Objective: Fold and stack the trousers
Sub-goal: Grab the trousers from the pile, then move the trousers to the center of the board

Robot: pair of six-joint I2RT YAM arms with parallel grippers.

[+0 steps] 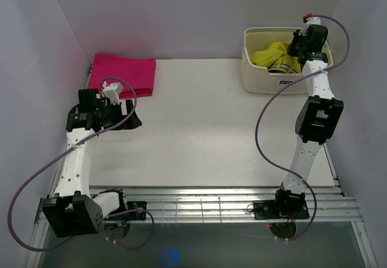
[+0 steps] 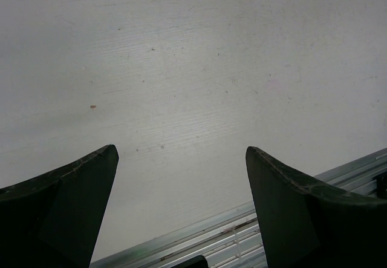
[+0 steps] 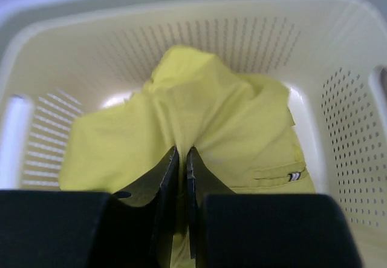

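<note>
Trousers (image 3: 230, 117) in the basket (image 3: 354, 123) look soft, light and floppy, so my right gripper (image 3: 183, 180) pinching a raised fold seems a good hold to me; my left gripper (image 2: 181, 152) gapes open.

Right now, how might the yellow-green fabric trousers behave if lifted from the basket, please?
The yellow-green fabric trousers lie crumpled, so probably floppy, drooping below the right claw. Pinched by one fold, they may slip. Trailing cloth might catch the perforated cream basket.

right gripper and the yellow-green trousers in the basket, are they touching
Touching. The right wrist view shows the right gripper shut on a fold of the trousers, fabric pinched between its fingers.
</note>
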